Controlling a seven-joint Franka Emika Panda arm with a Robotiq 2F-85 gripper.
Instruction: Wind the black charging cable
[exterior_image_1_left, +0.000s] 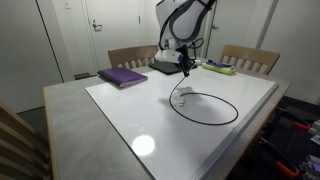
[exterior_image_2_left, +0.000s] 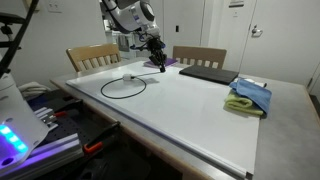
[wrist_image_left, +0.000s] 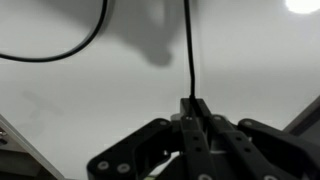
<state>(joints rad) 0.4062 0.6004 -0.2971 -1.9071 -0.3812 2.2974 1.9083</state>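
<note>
1. One arm only: hangs over the white bench (exterior_image_1_left: 110, 125) with the gripper (exterior_image_1_left: 184, 69) pointing down, raised clear of the surface.
2. Clamps tight on the black charging cable (exterior_image_1_left: 210, 110); fingers (wrist_image_left: 197, 125) pressed together in the wrist view, with the thin cord running straight out from between the tips.
3. Drops a short lifted length of cord from the gripper down to the bench, visible in both exterior views.
4. Lies otherwise flat on the bench, just below and to one side of the gripper, curled into a single open loop.
5. Shows a small pale plug block (exterior_image_1_left: 182, 94) close under the gripper, where the loop begins; too small for detail.
6. Beyond the gripper, toward two wooden chairs (exterior_image_2_left: 92, 55): a purple book (exterior_image_1_left: 122, 76) and a dark flat slab (exterior_image_2_left: 205, 73), both apart from the loop.
7. Farther off to the side of the gripper, past the slab: a crumpled blue and yellow-green cloth (exterior_image_2_left: 248, 97) on the bench.
</note>
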